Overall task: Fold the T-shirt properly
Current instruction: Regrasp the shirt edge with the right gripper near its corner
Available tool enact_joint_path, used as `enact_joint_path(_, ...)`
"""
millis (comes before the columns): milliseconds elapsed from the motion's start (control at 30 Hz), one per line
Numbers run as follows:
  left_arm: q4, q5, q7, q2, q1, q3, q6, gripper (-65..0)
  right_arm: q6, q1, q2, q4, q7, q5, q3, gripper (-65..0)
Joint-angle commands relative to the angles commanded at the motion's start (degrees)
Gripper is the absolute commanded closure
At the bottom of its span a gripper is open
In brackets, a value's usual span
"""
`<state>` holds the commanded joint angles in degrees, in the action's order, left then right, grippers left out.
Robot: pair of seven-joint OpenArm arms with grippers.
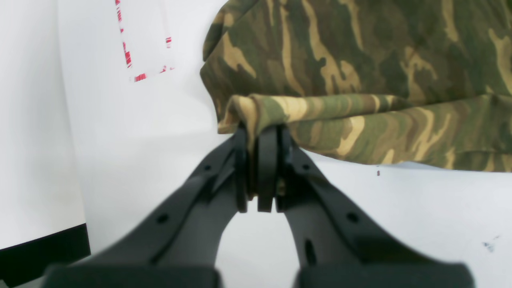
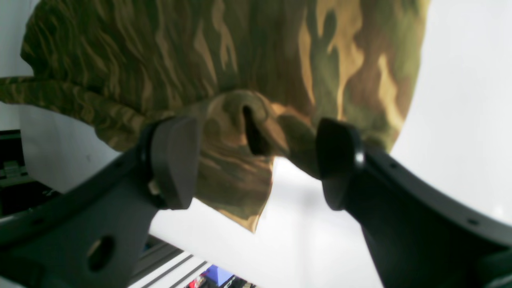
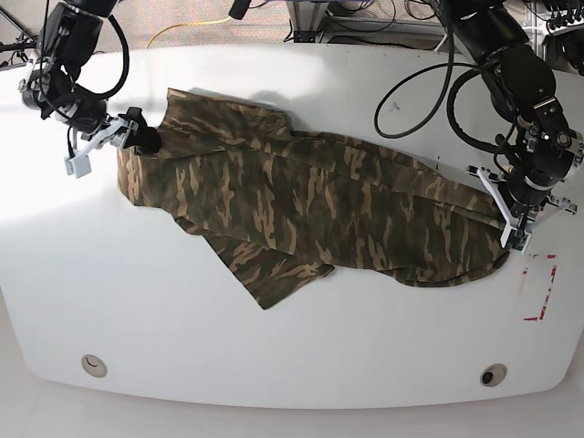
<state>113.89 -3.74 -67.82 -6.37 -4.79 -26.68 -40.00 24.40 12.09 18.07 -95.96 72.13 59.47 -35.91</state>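
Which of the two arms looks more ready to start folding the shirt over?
The left. Its hand is already shut on the T-shirt edge, fabric pinched between its fingers. The right hand is open around a bunched fold, gripping nothing yet.

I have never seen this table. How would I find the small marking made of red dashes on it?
Start from the white table and follow the camouflage T-shirt to its end under the left gripper, on the base view's right. Just beyond that end, near the table's edge, lies the red dashed rectangle. It is the only red thing on the white surface.
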Motion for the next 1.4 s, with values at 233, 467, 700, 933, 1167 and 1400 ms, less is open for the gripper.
enact_joint_path(233, 0.0, 0.0, 0.0, 0.2, 0.0, 0.0, 0.0, 0.0, 0.18, 0.2, -2.2, -2.8, 0.0, 0.0, 0.1, -43.8)
enact_joint_path(467, 0.0, 0.0, 0.0, 0.2, 0.0, 0.1, 0.0, 0.0, -0.09, 0.4, -4.3, -4.0, 0.9, -0.1, 1.9, -43.8)
enact_joint_path(700, 0.0, 0.0, 0.0, 0.3, 0.0, 0.1, 0.0, 0.0, -0.26, 0.5, -6.3, -4.0, 0.7, -0.4, 3.0, -43.4)
enact_joint_path(933, 0.0, 0.0, -0.1, 0.3, 0.0, 0.1, 0.0, 0.0, -0.26, 0.2, -6.2, -4.0, -0.4, -0.4, 3.0, -20.3)
enact_joint_path(1167, 0.0, 0.0, -0.1, 0.3, 0.0, 0.0, 0.0, 0.0, -0.26, 0.7, -5.6, -4.0, -0.3, -0.4, 3.0, 0.0)
enact_joint_path(1400, 0.0, 0.0, -0.1, 0.3, 0.1, 0.0, 0.0, 0.0, -0.26, 2.3, -4.5, -4.5, -0.4, -0.2, 2.9, -8.4)
